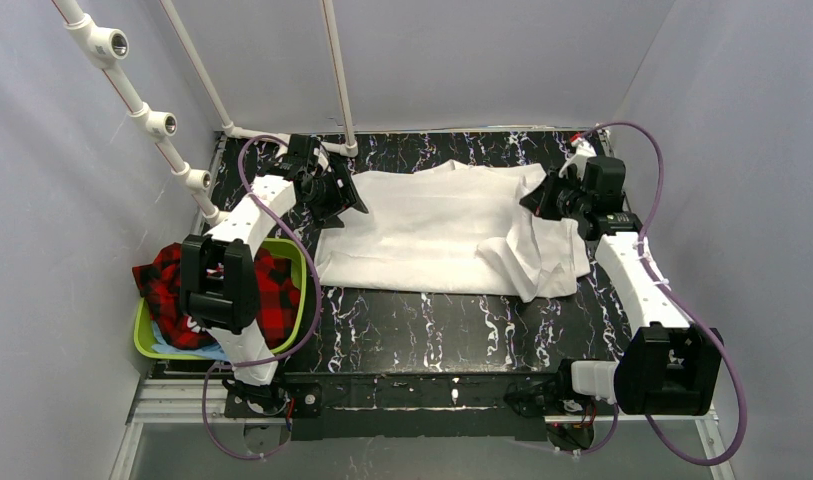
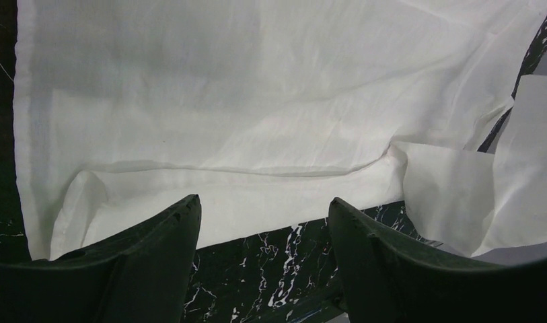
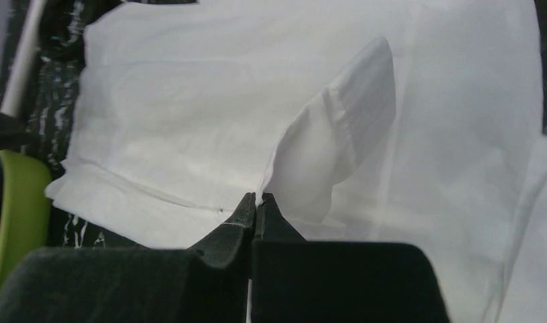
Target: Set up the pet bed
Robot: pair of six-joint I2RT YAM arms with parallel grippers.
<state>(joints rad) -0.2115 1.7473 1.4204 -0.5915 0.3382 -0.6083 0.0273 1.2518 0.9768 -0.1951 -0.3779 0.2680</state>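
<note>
A white cloth (image 1: pixel 432 225) lies spread across the black marble table (image 1: pixel 432 330), its right part rumpled and folded over. My right gripper (image 1: pixel 538 200) is at the cloth's right end and is shut on a raised fold of its edge; in the right wrist view the gripper (image 3: pixel 257 197) pinches the thin fabric (image 3: pixel 338 128), which stands up from the tips. My left gripper (image 1: pixel 350 203) hovers at the cloth's left end. In the left wrist view that gripper (image 2: pixel 264 200) is open over bare marble, next to the cloth's edge (image 2: pixel 257 101), with nothing between its fingers.
A lime green basket (image 1: pixel 142 340) holding a red and black plaid fabric (image 1: pixel 274 290) stands at the table's left edge beside the left arm. White pipe posts (image 1: pixel 337 70) rise from the back left corner. Grey walls close in the table on three sides.
</note>
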